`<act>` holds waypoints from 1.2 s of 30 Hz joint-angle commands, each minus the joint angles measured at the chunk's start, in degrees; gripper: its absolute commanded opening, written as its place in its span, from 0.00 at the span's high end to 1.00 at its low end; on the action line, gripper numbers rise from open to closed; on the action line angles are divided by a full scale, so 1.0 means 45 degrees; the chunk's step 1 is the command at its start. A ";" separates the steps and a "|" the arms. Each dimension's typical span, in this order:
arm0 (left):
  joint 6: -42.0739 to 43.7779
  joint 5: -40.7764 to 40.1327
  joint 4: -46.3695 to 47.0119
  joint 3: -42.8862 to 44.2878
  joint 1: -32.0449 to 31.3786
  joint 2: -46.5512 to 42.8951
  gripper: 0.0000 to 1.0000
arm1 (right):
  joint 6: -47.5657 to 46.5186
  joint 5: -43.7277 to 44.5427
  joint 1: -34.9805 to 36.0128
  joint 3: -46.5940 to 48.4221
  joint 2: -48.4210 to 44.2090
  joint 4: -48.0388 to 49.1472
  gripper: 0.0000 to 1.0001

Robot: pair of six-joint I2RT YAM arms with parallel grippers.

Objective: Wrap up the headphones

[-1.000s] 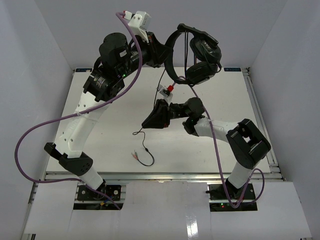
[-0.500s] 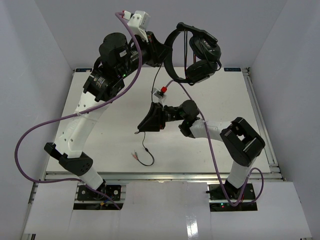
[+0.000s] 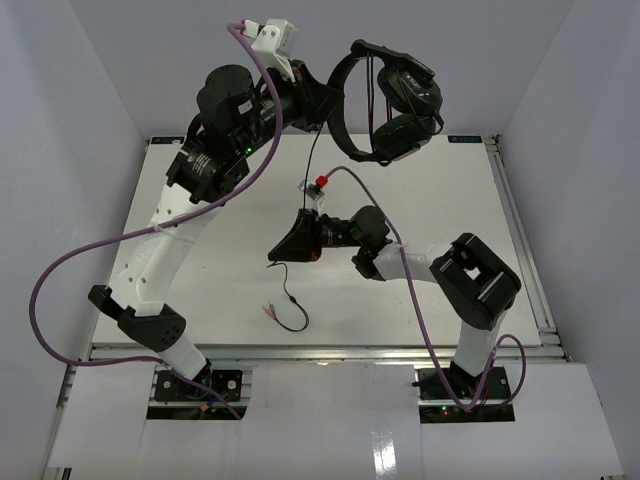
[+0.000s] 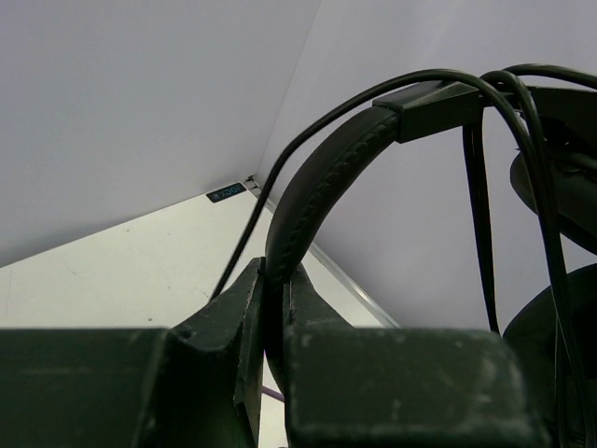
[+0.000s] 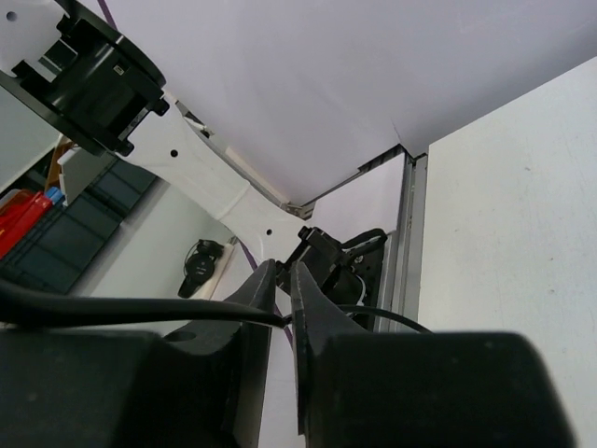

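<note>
The black headphones [image 3: 400,100] hang high above the table's far edge. My left gripper [image 3: 325,103] is shut on their curved headband [image 4: 322,182]. The ear cups [image 3: 412,95] dangle to its right, with turns of thin black cable over the band. The cable [image 3: 311,165] drops to my right gripper [image 3: 280,250], which is shut on it above the table's middle. In the right wrist view the cable [image 5: 140,313] enters the near-closed jaws from the left. The free end with small coloured plugs [image 3: 270,311] lies on the table.
The white table [image 3: 200,200] is boxed in by white walls at the left, back and right. A metal rail [image 3: 515,230] runs along its right edge. Thick purple robot cables [image 3: 60,270] [image 3: 360,180] loop beside the left arm and over the right arm.
My right gripper has moved left, still holding the cable, and its arm has folded in. The left gripper and headphones have barely moved.
</note>
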 commanded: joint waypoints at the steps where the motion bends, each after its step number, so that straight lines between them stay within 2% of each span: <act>1: -0.0027 -0.0792 0.0839 0.0149 -0.0037 -0.0526 1.00 | -0.0415 0.0294 -0.0078 -0.0579 -0.0541 0.5303 0.88; 3: 0.0237 -0.1304 0.0815 0.0106 -0.0050 -0.0630 1.00 | -0.1051 0.0035 -0.0428 -0.1474 -0.1250 0.4874 0.91; 8: 0.1212 -0.2698 0.0703 0.0055 0.0006 -0.1039 1.00 | -0.4727 -0.1017 -0.1422 -0.3575 -0.3830 0.1741 0.92; 10: 0.1552 -0.3061 0.0582 0.0055 0.0041 -0.1201 1.00 | -0.5252 -0.1403 -0.2119 -0.3931 -0.4715 0.0991 0.92; 16: 0.1918 -0.3613 0.0234 -0.0164 0.0109 -0.1567 1.00 | -0.5024 -0.2558 -0.4307 -0.4764 -0.5918 0.0311 0.92; 19: 0.2080 -0.3863 0.0234 -0.0506 0.0124 -0.1804 1.00 | -0.5309 -0.2970 -0.4819 -0.5144 -0.6363 0.0062 0.92; 24: 0.2851 -0.5126 0.0177 -0.0904 0.0204 -0.1822 1.00 | -0.7421 -0.3682 -0.4882 -0.4943 -0.7489 -0.2935 0.92; 26: 0.3189 -0.5645 0.0277 -0.0992 0.0308 -0.1545 1.00 | -0.9522 -0.3759 -0.4792 -0.4441 -0.7795 -0.5611 0.92; 29: 0.3433 -0.6061 0.0530 -0.1089 0.0479 -0.1106 1.00 | -1.3859 -0.2821 -0.4050 -0.2474 -0.8019 -1.2268 0.92; 30: 0.3471 -0.6134 0.0586 -0.1108 0.0545 -0.0976 1.00 | -1.5280 -0.2413 -0.3684 -0.1901 -0.8111 -1.3882 0.92; 33: 0.3462 -0.6190 0.0739 -0.1182 0.0857 -0.0740 1.00 | -1.6795 -0.1906 -0.3272 -0.0944 -0.8308 -1.5831 0.92; 36: 0.3442 -0.6127 0.0795 -0.1314 0.1164 -0.0616 1.00 | -1.7615 -0.0476 -0.3160 -0.0346 -0.8509 -1.7106 0.92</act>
